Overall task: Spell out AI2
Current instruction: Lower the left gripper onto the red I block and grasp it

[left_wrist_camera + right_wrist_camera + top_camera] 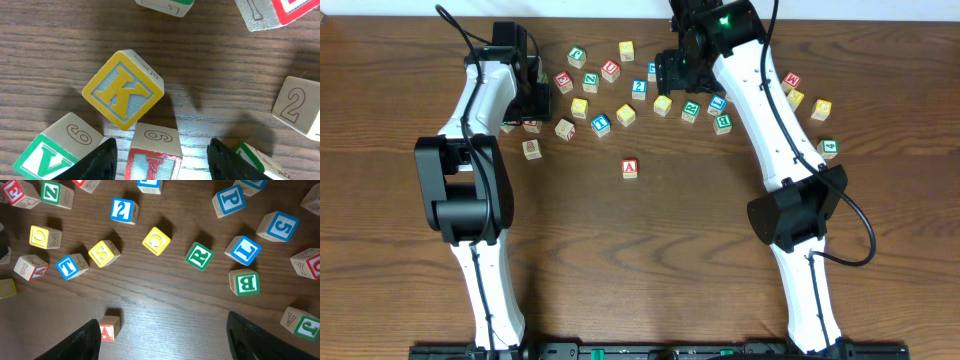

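A dark wooden table (650, 260), seen from above, carries two white and black robot arms reaching away from its near edge. The left arm (480, 120) stretches to the far left end of a scatter of alphabet blocks (690, 110). The right arm (760, 110) leans over the far right part of that scatter.

The left gripper (162, 150) is spread apart, with its two black fingers (102, 160) on either side of a red-faced block (152, 152). A gap shows beside the block, so it is not clamped. Just beyond it sits a yellow K block (122, 90), turned corner-on to the left wrist camera. The right gripper (164, 325) is spread wide over bare wood, with nothing between its fingers.

The A block (630, 168) lies alone between the two arms, nearer their bases than the scatter and well apart from it. Its red A faces up, with the top of the letter pointing toward the far edge and its sides square with the table. In the right wrist view it sits just beside one fingertip.

The 2 block (639, 89) sits inside the scatter with its blue 2 facing up, turned slightly off square. Both are cubes, so neither has a longer axis.

A blue-lettered block (601, 125) lies toward the left of the scatter. Its letter is a T.
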Available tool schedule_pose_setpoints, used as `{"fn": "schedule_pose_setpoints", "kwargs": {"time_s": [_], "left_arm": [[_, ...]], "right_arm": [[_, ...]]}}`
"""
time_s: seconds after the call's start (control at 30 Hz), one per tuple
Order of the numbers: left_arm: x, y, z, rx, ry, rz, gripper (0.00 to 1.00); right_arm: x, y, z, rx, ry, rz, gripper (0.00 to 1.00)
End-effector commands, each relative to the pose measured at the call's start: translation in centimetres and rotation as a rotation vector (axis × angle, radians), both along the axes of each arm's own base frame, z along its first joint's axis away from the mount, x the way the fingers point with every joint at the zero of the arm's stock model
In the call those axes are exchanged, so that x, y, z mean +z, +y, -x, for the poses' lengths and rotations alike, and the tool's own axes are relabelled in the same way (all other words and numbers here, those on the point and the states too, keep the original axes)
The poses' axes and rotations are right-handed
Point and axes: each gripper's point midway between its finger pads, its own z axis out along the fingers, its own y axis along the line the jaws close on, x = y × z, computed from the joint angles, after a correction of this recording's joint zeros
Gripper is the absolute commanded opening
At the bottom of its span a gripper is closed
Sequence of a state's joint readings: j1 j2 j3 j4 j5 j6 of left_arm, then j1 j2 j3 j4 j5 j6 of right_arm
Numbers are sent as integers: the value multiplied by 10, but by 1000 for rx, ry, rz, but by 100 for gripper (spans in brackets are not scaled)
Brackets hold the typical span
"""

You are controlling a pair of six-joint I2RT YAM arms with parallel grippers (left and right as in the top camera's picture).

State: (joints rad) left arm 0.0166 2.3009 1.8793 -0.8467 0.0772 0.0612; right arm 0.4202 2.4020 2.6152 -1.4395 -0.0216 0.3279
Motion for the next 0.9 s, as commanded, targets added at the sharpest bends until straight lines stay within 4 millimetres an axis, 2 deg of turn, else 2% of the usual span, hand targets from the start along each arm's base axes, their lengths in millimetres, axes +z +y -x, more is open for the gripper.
{"fn": "schedule_pose_setpoints", "kwargs": {"time_s": [0.0,0.4,0.7,0.87], "left_arm": [[-11,-3,4,-18,24,7,57],[-13,-3,5,-18,27,7,53],[-22,-3,12,-18,50,7,51],[-22,-3,13,-18,51,8,44]], "right_arm": [[16,-4,-2,3,-41,3,75],[16,-5,0,3,-34,6,75],[16,-5,0,3,-33,6,75],[15,-5,1,4,-30,8,75]]}}
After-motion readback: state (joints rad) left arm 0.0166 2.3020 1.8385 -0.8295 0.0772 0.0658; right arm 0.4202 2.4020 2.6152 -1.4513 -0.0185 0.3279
